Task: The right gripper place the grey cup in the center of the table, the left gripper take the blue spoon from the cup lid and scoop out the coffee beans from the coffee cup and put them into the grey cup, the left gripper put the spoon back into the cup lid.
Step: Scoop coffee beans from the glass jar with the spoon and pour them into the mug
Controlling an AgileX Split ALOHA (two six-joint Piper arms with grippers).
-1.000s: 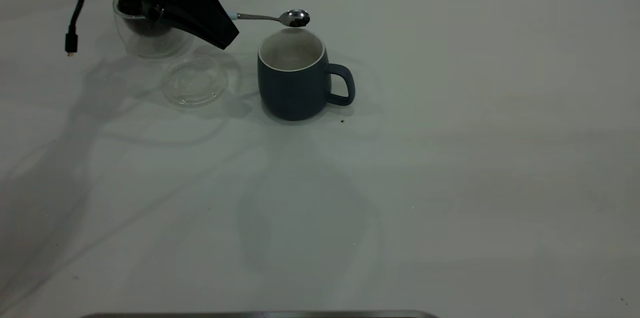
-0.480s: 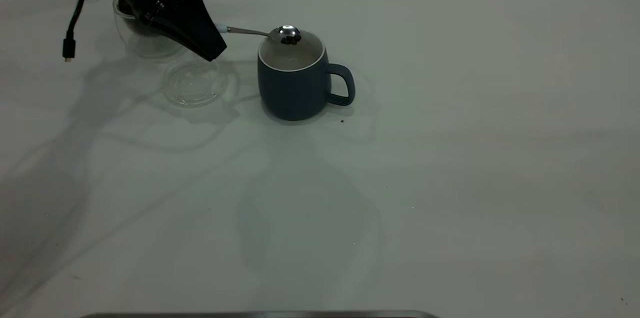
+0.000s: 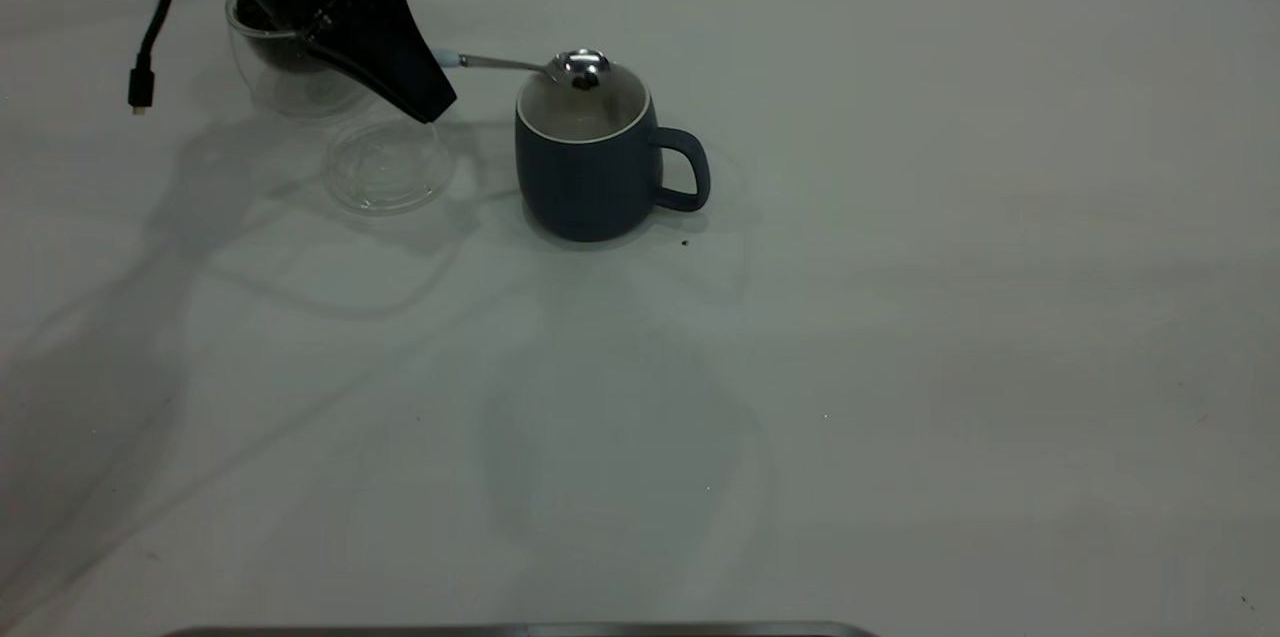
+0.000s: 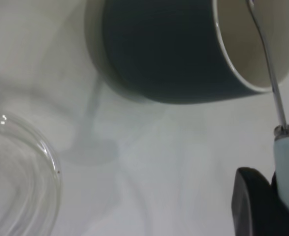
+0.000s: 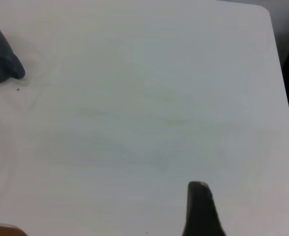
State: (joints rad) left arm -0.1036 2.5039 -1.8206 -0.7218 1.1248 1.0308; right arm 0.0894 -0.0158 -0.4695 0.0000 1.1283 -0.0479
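My left gripper is shut on the pale handle of the blue spoon and holds its metal bowl just over the open mouth of the grey cup. A few coffee beans lie dark in the spoon's bowl. The cup stands upright on the table, its handle pointing right. Behind the gripper, the glass coffee cup is partly hidden. In front of it, the clear cup lid lies bare. The left wrist view shows the spoon handle, the grey cup and the lid's rim. My right gripper hangs far off to the right.
A tiny dark speck lies on the table by the cup's handle. A black cable with a plug dangles from the left arm beside the glass cup. A metal strip runs along the table's near edge.
The left gripper moved the spoon down and slightly left, from above the cup's far rim to just over its mouth. Fewer beans show in the bowl now.
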